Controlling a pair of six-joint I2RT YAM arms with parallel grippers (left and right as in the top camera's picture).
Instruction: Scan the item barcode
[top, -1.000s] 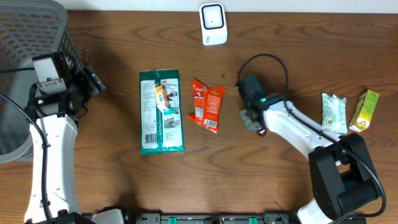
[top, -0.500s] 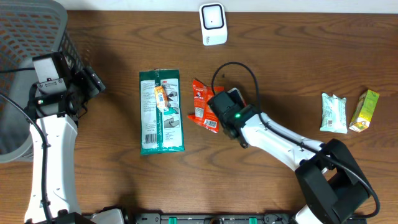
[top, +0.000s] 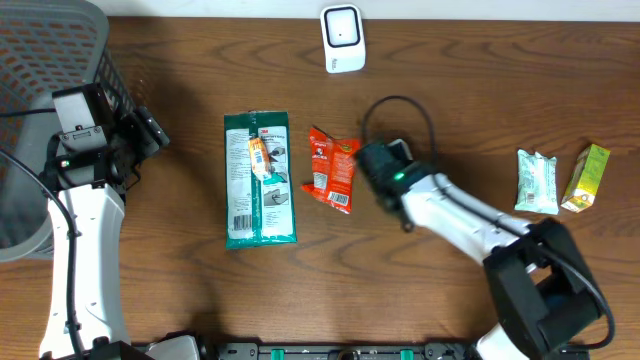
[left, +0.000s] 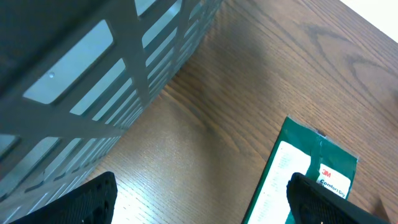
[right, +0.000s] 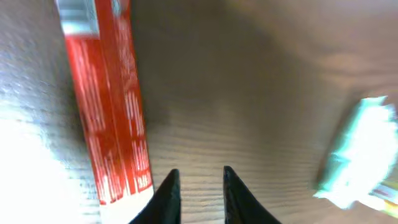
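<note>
From overhead, the red snack packet (top: 332, 170) lies flat mid-table, right of the green pack (top: 259, 190). It looks light, crinkly and slippery, so pinching an edge seam seems best. The right gripper (top: 366, 160) reaches low, just beside its right edge, while the left gripper (top: 150, 130) hangs far left by the basket (top: 40, 60). In the left wrist view the jaws are spread wide and empty over the wood. In the right wrist view the jaws are narrowly parted and hold nothing, with a thin red stick to their left.

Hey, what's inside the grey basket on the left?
Inside the basket only grey mesh shows, no item. Its left part runs out of the picture, and the left arm covers one side.
</note>
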